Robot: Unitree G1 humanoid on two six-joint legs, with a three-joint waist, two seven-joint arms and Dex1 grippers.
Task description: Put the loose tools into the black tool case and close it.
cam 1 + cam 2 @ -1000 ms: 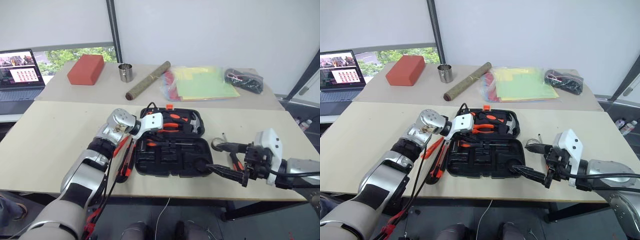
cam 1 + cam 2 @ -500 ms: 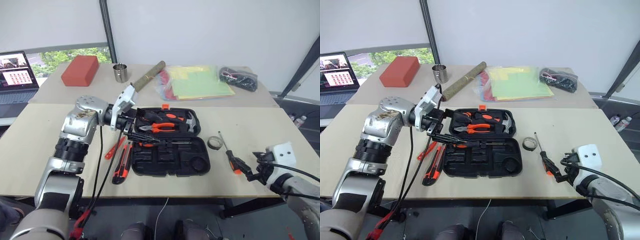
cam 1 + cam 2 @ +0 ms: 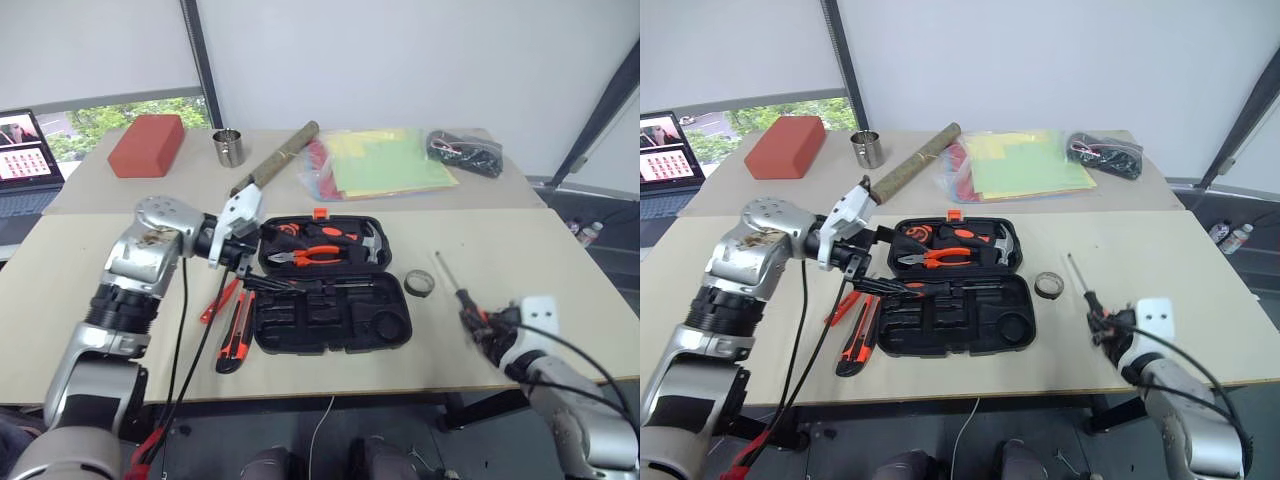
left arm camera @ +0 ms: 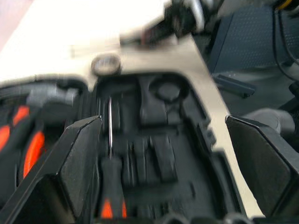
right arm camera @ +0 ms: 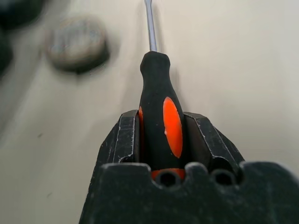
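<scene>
We clamp our right hand [image 5: 161,135] on the screwdriver [image 5: 159,112], left hand [image 4: 163,154] wide over the tool case [image 3: 330,320], next lifting it caseward.

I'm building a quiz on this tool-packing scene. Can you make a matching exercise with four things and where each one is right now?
Things:
1. screwdriver with the long bare shaft
2. tape roll
3. utility knife
4. pliers

Places:
A. on the table left of the tool case
B. in the case's far half
C. clamped in the right end effector
D. on the table between the case and the right end effector

Pairs: 1-C, 2-D, 3-A, 4-B
</scene>
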